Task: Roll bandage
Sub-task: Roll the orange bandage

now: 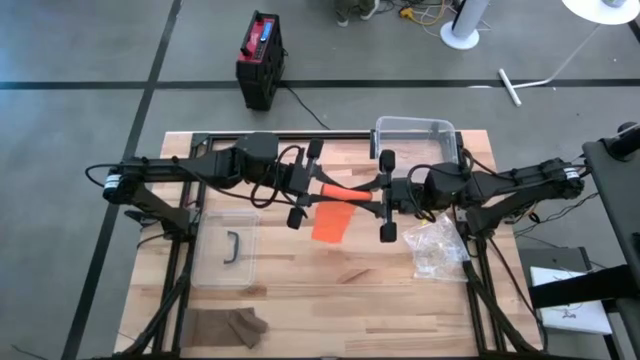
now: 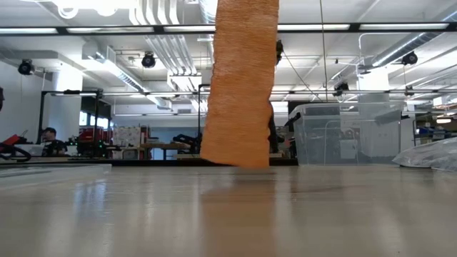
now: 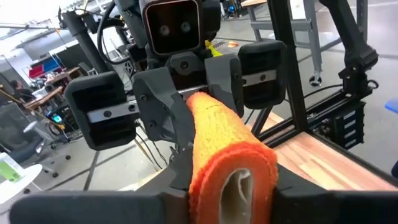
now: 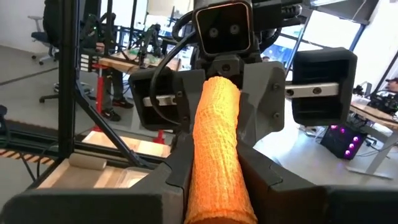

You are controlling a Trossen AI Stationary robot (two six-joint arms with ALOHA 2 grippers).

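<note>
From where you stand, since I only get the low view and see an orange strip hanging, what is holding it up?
Observer: Both grippers hold the orange bandage roll between them above the table, the left gripper on one end, the right gripper on the other.
Operator: Is the strip attached to that roll?
Observer: Yes, the loose tail hangs down from the roll.
Operator: What else is near it?
Observer: A clear lid with a dark handle lies under the left arm, and a crumpled plastic bag under the right.
</note>
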